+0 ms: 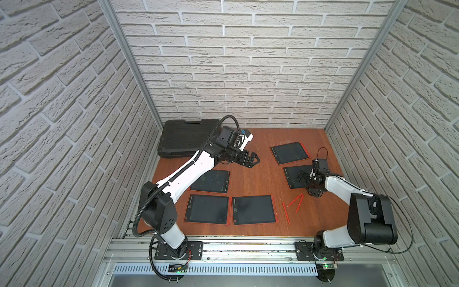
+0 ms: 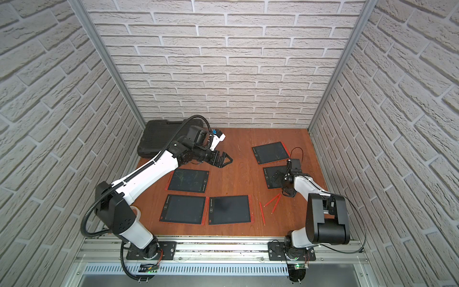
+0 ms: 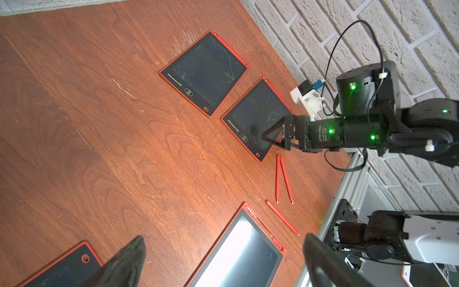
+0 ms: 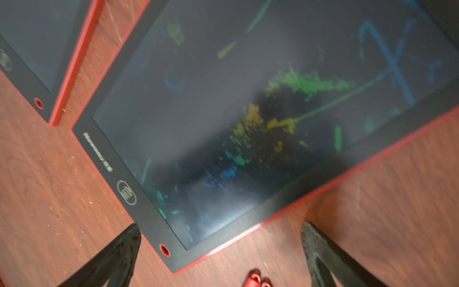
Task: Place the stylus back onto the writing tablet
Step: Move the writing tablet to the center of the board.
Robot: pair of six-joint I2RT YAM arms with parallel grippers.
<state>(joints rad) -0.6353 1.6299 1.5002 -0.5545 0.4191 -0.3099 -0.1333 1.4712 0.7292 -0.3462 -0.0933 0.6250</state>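
Hovering over tablet with right gripper wide open, empty; left gripper likewise. Likely pre-grasp: next, pinch tablet, shift it.

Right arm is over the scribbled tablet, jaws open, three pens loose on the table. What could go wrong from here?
1. A stylus and a second stylus lie in a V, ends touching, close to the right gripper. A grasp near the joined ends may catch both or flick one away.
2. The gripper's open fingers straddle a corner of the tablet. Descending there could shove or scratch it.
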